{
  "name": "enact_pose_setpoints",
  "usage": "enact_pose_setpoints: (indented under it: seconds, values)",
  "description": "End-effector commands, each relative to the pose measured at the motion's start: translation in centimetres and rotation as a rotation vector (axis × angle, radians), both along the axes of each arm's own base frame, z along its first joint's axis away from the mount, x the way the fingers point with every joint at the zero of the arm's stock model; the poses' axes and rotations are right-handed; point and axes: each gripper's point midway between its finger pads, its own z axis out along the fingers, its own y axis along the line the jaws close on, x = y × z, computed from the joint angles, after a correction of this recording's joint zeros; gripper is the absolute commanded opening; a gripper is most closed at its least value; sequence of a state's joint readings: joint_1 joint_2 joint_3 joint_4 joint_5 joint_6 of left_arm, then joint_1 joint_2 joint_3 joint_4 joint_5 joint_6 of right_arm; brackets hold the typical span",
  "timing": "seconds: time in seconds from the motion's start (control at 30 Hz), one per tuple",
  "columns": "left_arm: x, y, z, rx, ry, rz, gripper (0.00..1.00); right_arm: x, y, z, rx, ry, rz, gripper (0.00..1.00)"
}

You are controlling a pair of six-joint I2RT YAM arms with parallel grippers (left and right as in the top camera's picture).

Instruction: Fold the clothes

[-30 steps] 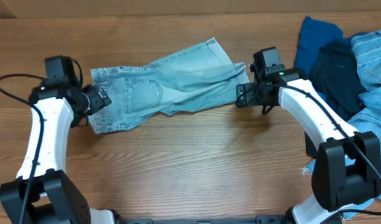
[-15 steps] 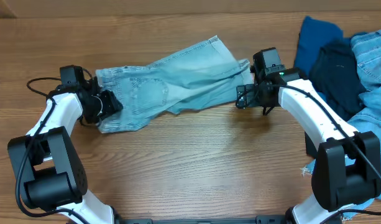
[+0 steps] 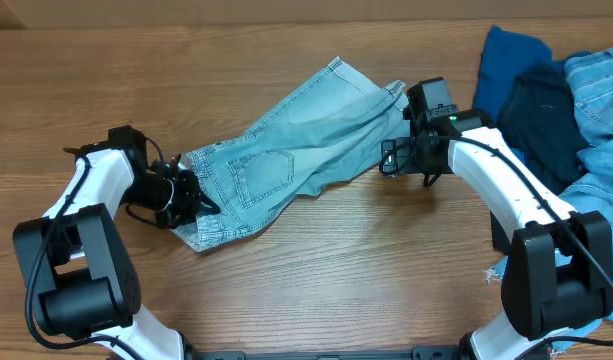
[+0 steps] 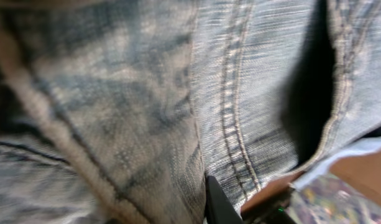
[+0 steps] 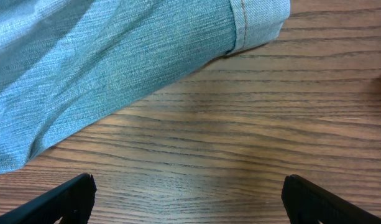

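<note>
Left end effector grips the pale light-wash blue denim jeans at their left end; right end effector gapes empty. Nothing looks folded yet.

We found the jeans lying slantwise across the desk, waistband end at the near left against the left pincer, legs reaching far right, the right pincer just beside them, and a heap of other clothes farther right.
</note>
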State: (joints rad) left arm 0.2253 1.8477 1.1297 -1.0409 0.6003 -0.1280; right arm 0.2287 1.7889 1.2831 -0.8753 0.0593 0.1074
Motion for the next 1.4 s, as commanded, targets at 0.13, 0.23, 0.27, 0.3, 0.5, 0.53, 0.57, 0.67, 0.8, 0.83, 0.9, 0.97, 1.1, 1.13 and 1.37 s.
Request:
enact_pose_setpoints:
  seconds: [0.13,0.23,0.27,0.3,0.5,0.53,0.57,0.67,0.8,0.83,0.9,0.97,1.1,1.13,1.37]
  values:
    - [-2.7,8.3,-2.2,0.540,0.165,0.056,0.04,2.3,2.6,1.6,0.108,-0.110,0.149,1.00]
    - [-2.8,10.5,-2.3,0.673,0.191,0.119,0.10,4.6,3.9,2.7,0.116,-0.226,0.243,1.00]
    - [-2.7,10.6,-2.3,0.676,0.187,0.119,0.12,5.0,4.2,2.8,0.120,-0.242,0.268,0.99]
    - [-2.5,10.9,-2.3,0.695,0.181,0.120,0.15,5.5,4.4,2.4,0.119,-0.254,0.293,0.98]
    - [-2.4,11.0,-2.3,0.702,0.176,0.122,0.15,6.3,5.9,-1.2,0.164,-0.225,0.370,0.98]
    - [-2.4,11.0,-2.3,0.702,0.176,0.122,0.15,6.6,6.0,-1.6,0.164,-0.227,0.370,0.98]
    - [-2.4,11.1,-2.3,0.702,0.176,0.122,0.15,6.7,6.2,-2.0,0.173,-0.227,0.373,0.96]
    - [-2.4,11.1,-2.3,0.702,0.175,0.122,0.15,7.3,6.9,-1.6,0.198,-0.262,0.387,0.89]
    - [-2.4,11.1,-2.3,0.702,0.175,0.122,0.16,7.9,7.9,-0.9,0.243,-0.300,0.405,0.44]
    - [-2.4,11.1,-2.3,0.702,0.175,0.122,0.16,7.8,8.1,-0.9,0.258,-0.299,0.412,0.21]
    - [-2.4,11.0,-2.3,0.701,0.175,0.122,0.16,7.7,8.3,-0.8,0.269,-0.297,0.413,0.04]
    - [-2.4,11.1,-2.3,0.702,0.175,0.122,0.16,7.9,8.5,-0.4,0.277,-0.306,0.417,0.04]
    - [-2.3,11.1,-2.3,0.702,0.172,0.123,0.16,11.8,10.7,9.3,0.331,-0.517,0.425,0.04]
    - [-2.3,11.1,-2.3,0.702,0.172,0.123,0.16,12.3,10.9,10.7,0.342,-0.538,0.413,0.04]
    - [-2.2,11.1,-2.3,0.702,0.169,0.124,0.16,10.2,6.9,0.7,0.199,-0.197,0.182,0.60]
